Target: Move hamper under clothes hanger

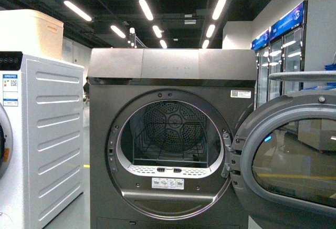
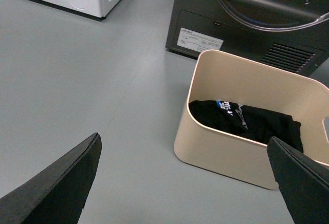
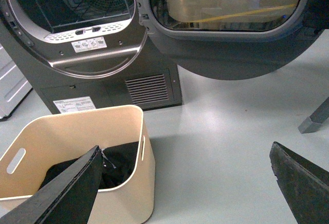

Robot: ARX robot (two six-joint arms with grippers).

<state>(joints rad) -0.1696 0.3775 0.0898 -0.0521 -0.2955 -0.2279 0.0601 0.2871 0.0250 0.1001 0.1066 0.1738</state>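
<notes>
Hamper (image 2: 221, 152): beige bin, upright on the grey floor just in front of the dryer (image 1: 168, 76), below the open drum. Presumably set there to take laundry. Not yet under any rail.

Contents: one dark garment (image 2: 241, 121), crumpled at the bottom.

Dryer door (image 1: 294, 155): swung wide to the right, hanging over the floor beside the hamper. Likely an obstacle on that side.

Clothes hanger: probably the grey horizontal rail (image 1: 302, 75) above the door at right, with one grey leg (image 3: 314, 118) on the floor beyond. Identity not certain.

Left end effector (image 2: 182, 141): fingers wide apart, empty, above the floor at one side of the hamper.

Right end effector (image 3: 185, 147): fingers wide apart, empty, above the other side.

Judged spread in readiness to take the rim from both sides; no contact visible.
</notes>
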